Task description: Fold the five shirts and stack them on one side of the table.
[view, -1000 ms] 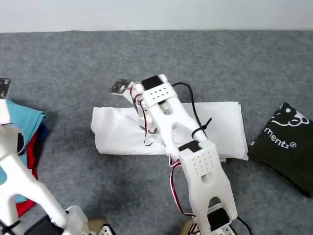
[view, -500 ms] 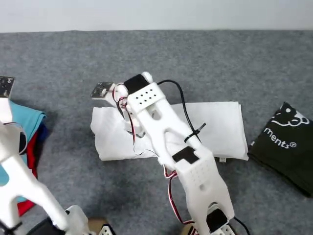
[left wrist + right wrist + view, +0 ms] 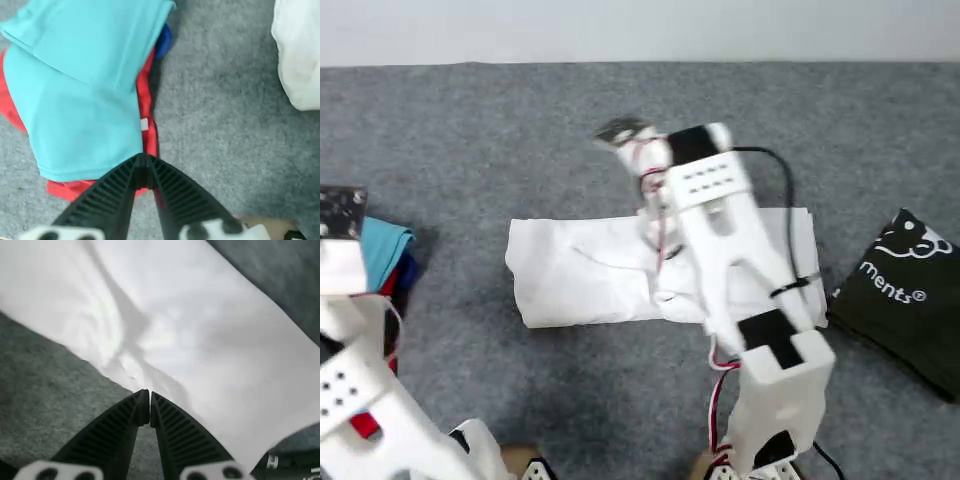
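A folded white shirt (image 3: 590,270) lies flat in the middle of the grey table. My right arm (image 3: 720,230) stretches over its middle toward the far edge. My right gripper (image 3: 145,392) is shut, its tips at the edge of the white shirt (image 3: 200,330), where creases run toward them. A stack with a teal shirt (image 3: 85,95) on top of a red shirt (image 3: 148,117) and a blue shirt (image 3: 164,37) sits at the table's left side (image 3: 388,250). My left gripper (image 3: 145,159) hangs shut above the teal shirt's edge. A folded black shirt (image 3: 905,300) lies at the right.
Bare grey table (image 3: 480,130) lies behind the white shirt and between it and the left stack. A corner of the white shirt (image 3: 300,55) appears in the left wrist view. The left arm (image 3: 360,400) stands at the near left edge.
My right arm has swung from the white shirt's left part toward the right and the far edge. The white shirt has spread a little toward the near side at its left part. The left arm has shifted slightly.
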